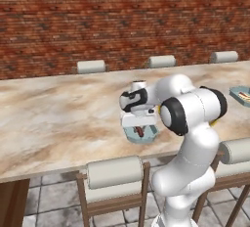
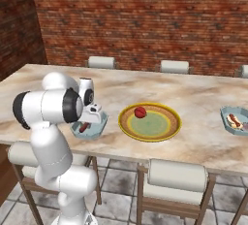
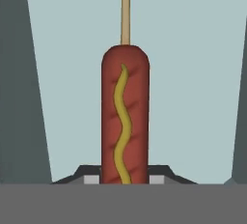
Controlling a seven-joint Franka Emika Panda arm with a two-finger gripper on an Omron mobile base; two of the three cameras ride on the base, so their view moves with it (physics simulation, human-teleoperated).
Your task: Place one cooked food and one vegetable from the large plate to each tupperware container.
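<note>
While the gripper (image 2: 90, 118) hangs low over the near blue tray (image 2: 99, 128), which sits just left of the large plate (image 2: 127, 127) in the right base view, a sausage on a stick (image 3: 124, 121) lies in that tray right under the hand. The sausage runs between the two fingertips (image 3: 91, 175), but whether they are clamped on it or already parted I cannot tell. One red round vegetable (image 2: 140, 112) sits on the plate, near its far rim. The second blue tray (image 2: 225, 117), well to the right of the plate, already has food in it, seemingly a sausage plus something pale. By my reckoning, the cooked food here is nearly delivered; the red vegetable remains to be carried over to the near tray.
</note>
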